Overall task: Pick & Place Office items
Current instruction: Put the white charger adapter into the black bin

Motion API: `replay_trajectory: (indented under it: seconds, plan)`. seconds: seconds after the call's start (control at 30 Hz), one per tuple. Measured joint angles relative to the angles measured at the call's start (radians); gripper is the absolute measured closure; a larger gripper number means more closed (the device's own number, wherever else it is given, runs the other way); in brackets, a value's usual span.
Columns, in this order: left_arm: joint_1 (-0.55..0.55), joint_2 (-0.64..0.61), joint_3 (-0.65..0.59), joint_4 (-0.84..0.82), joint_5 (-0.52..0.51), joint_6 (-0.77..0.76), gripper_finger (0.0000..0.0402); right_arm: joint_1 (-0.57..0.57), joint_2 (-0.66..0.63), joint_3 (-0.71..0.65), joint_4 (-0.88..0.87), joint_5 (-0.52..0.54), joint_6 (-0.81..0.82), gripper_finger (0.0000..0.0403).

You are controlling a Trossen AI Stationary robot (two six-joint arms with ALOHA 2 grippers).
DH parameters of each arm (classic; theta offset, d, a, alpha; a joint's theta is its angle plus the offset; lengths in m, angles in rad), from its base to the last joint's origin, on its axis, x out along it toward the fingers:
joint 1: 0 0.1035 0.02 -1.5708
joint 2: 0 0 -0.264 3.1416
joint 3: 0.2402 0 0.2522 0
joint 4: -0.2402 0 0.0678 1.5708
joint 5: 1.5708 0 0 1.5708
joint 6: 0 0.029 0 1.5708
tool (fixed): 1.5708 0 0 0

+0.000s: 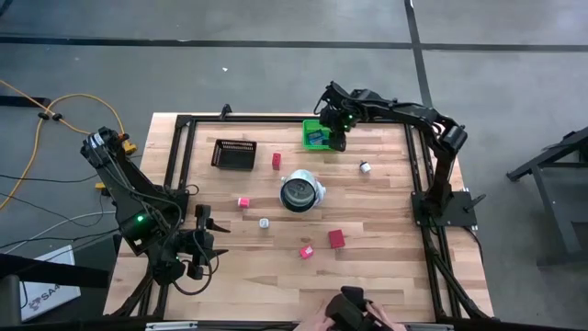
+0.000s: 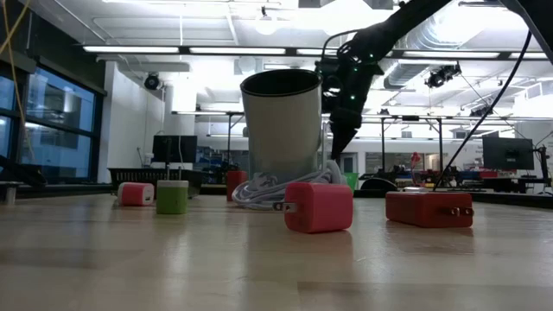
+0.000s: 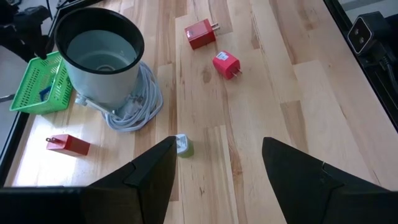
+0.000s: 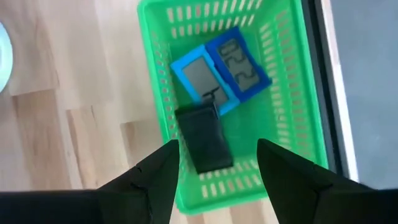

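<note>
Taking the white cup (image 1: 300,192) wrapped in cable at mid-table as landmark: nearest the front edge, a red block (image 1: 336,238) and a pink block (image 1: 306,251) lie in front of the cup. The left gripper (image 1: 199,241) waits off to the cup's front-left, fingers half open, holding nothing. A small green block with a white top sits just in front-left of the cup, another pink block (image 1: 243,202) to its left. Behind the cup stands the green bin (image 4: 281,118), holding a light-blue flat piece (image 4: 204,78), a darker blue one (image 4: 240,61) and a black one (image 4: 204,141). The right gripper (image 4: 214,163) hovers over the bin, half open and empty.
</note>
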Motion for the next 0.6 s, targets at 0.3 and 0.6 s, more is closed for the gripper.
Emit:
replay_trajectory:
  seconds: [0.3, 0.6]
  plan:
    - [0.0, 0.0, 0.0, -0.001, 0.0, 0.0, 0.0174, 0.023, -0.035, 0.0, -0.047, 0.065, 0.041, 0.02]
    - [0.0, 0.0, 0.0, -0.001, 0.0, 0.0, 0.0174, 0.064, -0.14, 0.001, -0.07, 0.066, 0.132, 0.02]
